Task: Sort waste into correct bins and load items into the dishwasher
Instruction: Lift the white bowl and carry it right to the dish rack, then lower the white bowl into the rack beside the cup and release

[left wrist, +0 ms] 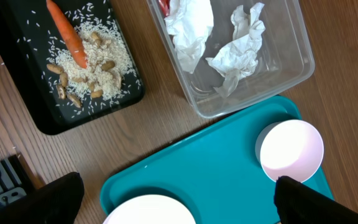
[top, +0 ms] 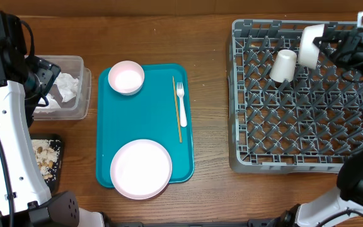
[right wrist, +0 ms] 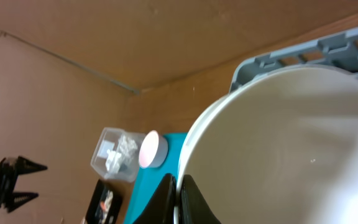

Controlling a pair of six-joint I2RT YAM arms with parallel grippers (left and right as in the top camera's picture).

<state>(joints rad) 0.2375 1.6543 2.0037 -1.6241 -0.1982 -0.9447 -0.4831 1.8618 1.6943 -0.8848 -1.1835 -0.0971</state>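
Observation:
My right gripper [top: 323, 44] is shut on the rim of a small white bowl [top: 309, 45] and holds it tilted above the far edge of the grey dish rack [top: 244, 161]. In the right wrist view the bowl [right wrist: 284, 155] fills the frame and the fingers [right wrist: 179, 199] pinch its rim. A white cup [top: 283, 65] lies in the rack. My left gripper [left wrist: 179, 208] is open and empty above the clear tub. On the teal tray [top: 150, 120] are a small bowl [top: 126, 77], the pink plate [top: 141, 168], the white fork [top: 181, 104] and the wooden stick [top: 176, 110].
The clear tub [left wrist: 291, 74] holds crumpled napkins [left wrist: 235, 53] and a red-and-white wrapper [left wrist: 165, 5]. The black tray [left wrist: 55, 118] holds the carrot [left wrist: 67, 34], rice and nuts. The left arm [top: 5, 126] stands over the tub and the black tray at the table's left.

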